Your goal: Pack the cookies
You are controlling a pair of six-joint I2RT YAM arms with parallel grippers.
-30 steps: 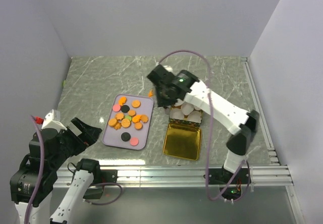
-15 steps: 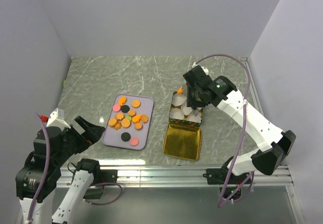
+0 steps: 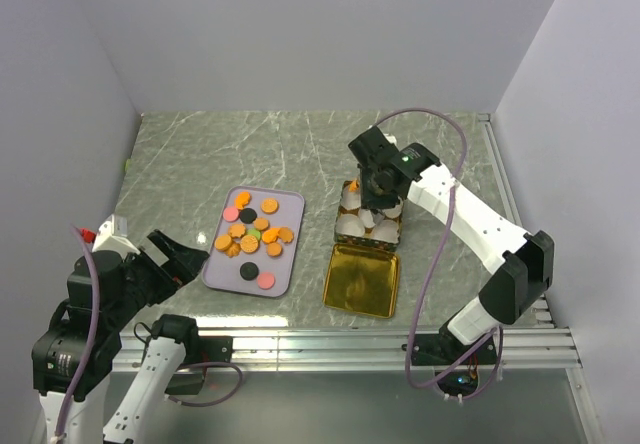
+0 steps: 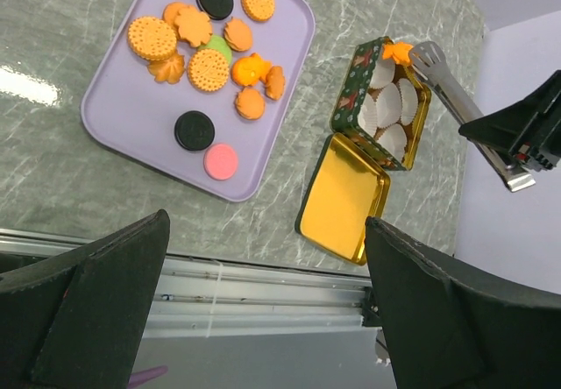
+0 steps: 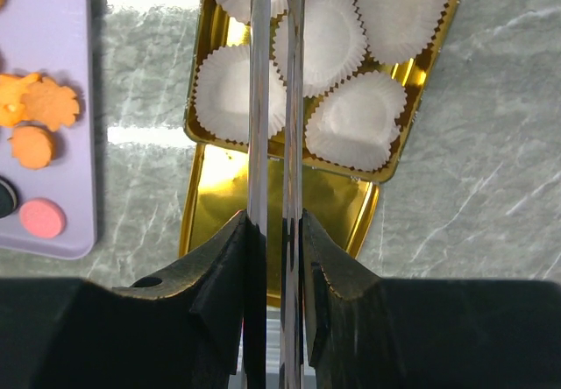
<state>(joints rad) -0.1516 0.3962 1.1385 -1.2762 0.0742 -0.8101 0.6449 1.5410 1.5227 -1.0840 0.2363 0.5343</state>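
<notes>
The right tool is hanging over the green patterned tin box right of centre in the top view, its fingers clamping shut on a pair of long metal tongs. The blades are running almost together. In the left wrist view their tip is pinching one small orange cookie at the tin's upper corner, beside the white pleated paper cups filling the box (five are showing in the right wrist view). The tin's gold lid is lying open on the grey-green marbled desk, touching the box's lower edge. The other small round cookies, mostly orange with pink, black and one green, are sitting on the lavender rectangular tray left of the tin. The left tool is hovering at the lower left, spread wide and gripping nothing.
</notes>
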